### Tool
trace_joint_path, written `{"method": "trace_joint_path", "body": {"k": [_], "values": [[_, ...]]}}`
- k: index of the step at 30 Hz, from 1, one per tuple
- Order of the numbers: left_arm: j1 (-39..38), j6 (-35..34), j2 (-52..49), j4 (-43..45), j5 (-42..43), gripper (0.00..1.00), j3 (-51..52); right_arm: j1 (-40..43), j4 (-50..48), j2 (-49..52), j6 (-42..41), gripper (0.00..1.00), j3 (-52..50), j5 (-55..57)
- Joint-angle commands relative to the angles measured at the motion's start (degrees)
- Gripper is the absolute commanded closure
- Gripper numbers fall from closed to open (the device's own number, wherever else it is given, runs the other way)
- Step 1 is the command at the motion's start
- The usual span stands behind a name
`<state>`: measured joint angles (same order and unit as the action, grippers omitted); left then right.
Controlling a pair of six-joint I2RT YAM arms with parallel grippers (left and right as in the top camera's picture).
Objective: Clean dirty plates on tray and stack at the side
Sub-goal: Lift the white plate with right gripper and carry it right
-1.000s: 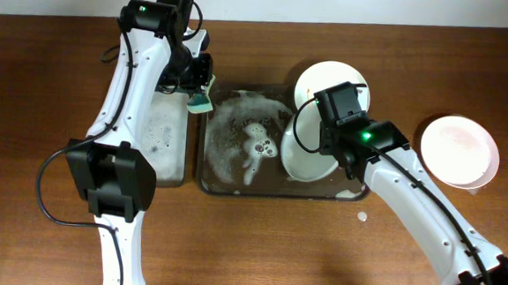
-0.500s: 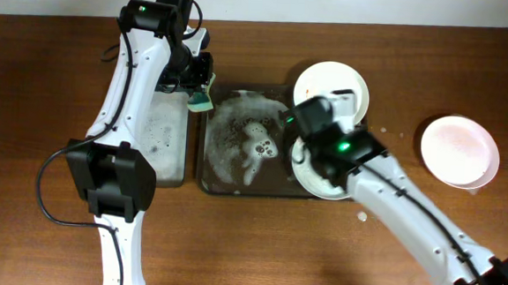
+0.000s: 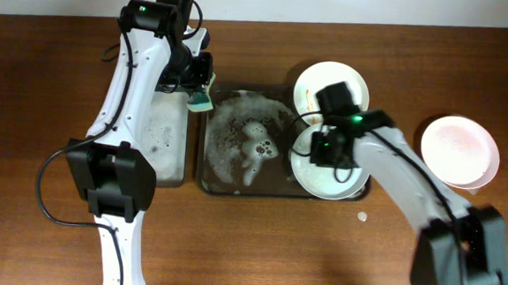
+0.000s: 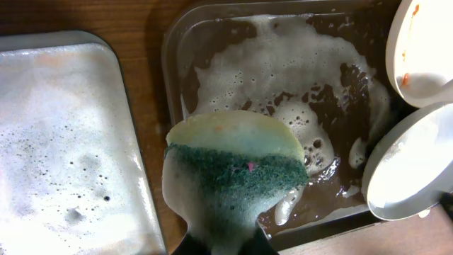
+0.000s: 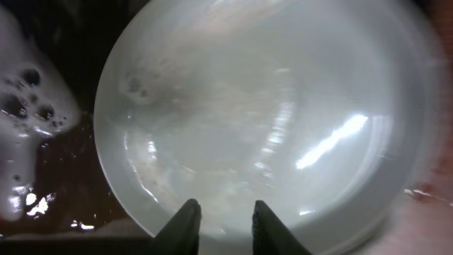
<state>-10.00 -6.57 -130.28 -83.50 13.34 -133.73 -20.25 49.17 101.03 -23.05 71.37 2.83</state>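
Note:
The dark tray (image 3: 251, 192), streaked with white foam, lies mid-table. One white plate (image 3: 327, 175) lies in its right end. My right gripper (image 3: 324, 154) hovers over that plate (image 5: 269, 120), open (image 5: 225, 205), nothing between its fingers. A second plate (image 3: 331, 84) with orange smears leans on the tray's back right rim. A third plate (image 3: 459, 151) sits on the table at the right. My left gripper (image 3: 200, 84) is shut on a green sponge (image 4: 233, 170) above the tray's back left corner (image 4: 170, 64).
A narrower foam-covered tray (image 3: 166, 141) lies left of the main tray. A small white scrap (image 3: 362, 216) lies on the wood near the tray's front right corner. Bare brown table runs along the front and far right.
My right gripper has let go of the plate, which went from tilted on edge to lying flat in the tray. The right arm moved down and toward the front. The left arm and sponge stayed still.

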Motion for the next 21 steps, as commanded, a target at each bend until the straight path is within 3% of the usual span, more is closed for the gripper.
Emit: {"method": "trace_joint_path", "body": {"k": [1,14,21], "values": [[0.0,1.1,0.5,-0.1,0.4,0.95,-0.3,-2.6,-1.8,4.2,-0.4,0.70,0.6,-1.4],[0.0,1.1,0.5,-0.1,0.4,0.95,-0.3,-8.9,-2.1,5.9,0.3,0.57,1.0,-1.6],[0.0,1.1,0.5,0.1,0.4,0.95,-0.3,-8.7,-4.1,6.2,1.9,0.56,1.0,-2.1]]}}
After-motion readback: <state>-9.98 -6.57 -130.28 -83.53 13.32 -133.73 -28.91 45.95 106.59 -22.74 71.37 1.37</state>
